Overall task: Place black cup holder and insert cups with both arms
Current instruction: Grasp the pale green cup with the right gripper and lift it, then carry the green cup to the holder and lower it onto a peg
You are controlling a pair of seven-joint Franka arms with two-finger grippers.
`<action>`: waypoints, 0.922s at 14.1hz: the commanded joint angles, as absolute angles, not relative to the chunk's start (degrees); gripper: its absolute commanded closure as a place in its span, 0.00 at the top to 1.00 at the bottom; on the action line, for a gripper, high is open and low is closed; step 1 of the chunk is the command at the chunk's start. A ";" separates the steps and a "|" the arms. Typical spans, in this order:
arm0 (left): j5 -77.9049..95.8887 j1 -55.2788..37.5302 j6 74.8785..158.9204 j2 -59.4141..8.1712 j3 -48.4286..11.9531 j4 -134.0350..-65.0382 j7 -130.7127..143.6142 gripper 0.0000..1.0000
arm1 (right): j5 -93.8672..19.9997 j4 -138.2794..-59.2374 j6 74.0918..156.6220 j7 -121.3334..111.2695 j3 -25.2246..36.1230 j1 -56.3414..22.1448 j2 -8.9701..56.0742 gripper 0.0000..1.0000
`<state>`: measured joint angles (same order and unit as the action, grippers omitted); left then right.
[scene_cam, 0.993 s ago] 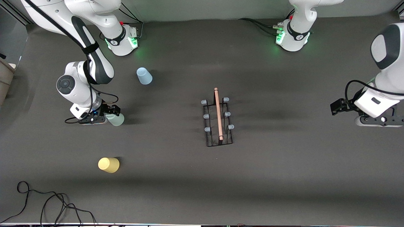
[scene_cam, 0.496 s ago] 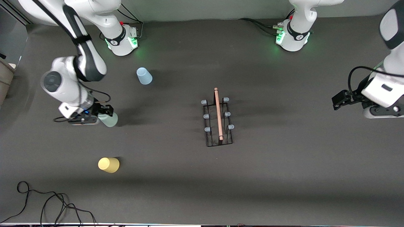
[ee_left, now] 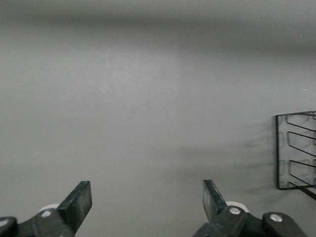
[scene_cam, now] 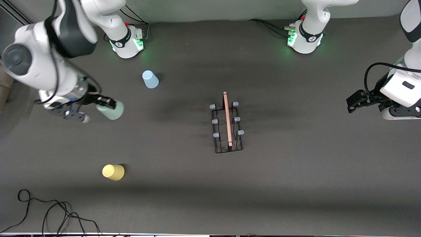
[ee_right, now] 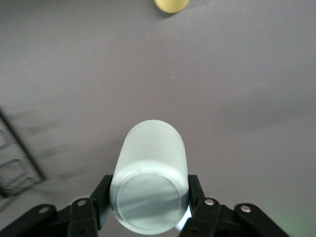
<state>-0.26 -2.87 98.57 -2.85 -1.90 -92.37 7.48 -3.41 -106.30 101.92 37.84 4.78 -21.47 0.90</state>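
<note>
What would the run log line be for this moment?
right gripper: shut on pale green cup, lifted | left gripper: open, waiting | black cup holder: pegs bare

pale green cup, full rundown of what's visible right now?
The pale green cup is a small, plain, slightly tapered tumbler that looks like translucent plastic. The right gripper is shut on it, one finger on each side of its closed base end, so it lies tilted with its closed base toward the wrist camera and its mouth pointing away. It is up off the table at the right arm's end, touching nothing but the fingers. It is not yet on the black cup holder.
</note>
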 commanded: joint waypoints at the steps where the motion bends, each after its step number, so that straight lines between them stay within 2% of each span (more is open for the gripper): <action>1: 3.25 0.25 96.68 -4.65 -0.44 -90.09 6.95 1.00 | -5.01 -97.68 100.20 55.40 5.27 -30.64 7.27 0.00; 7: 2.81 0.35 96.68 -4.92 -0.44 -90.00 4.92 1.00 | -7.64 -77.98 100.81 83.55 5.27 -44.37 24.76 0.00; 9: 2.37 0.35 96.42 -5.01 -0.35 -90.00 4.92 1.00 | -7.73 -75.68 101.07 87.70 5.27 -46.66 27.93 0.00; 13: 2.11 0.09 97.03 -4.92 -0.35 -89.91 4.75 1.00 | -7.91 -76.02 105.90 90.09 5.27 -49.65 30.93 0.00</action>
<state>2.17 0.33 98.29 -4.50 -0.38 -91.55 5.60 -6.91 -78.24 105.06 88.33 4.44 -48.38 28.82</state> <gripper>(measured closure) 0.000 0.348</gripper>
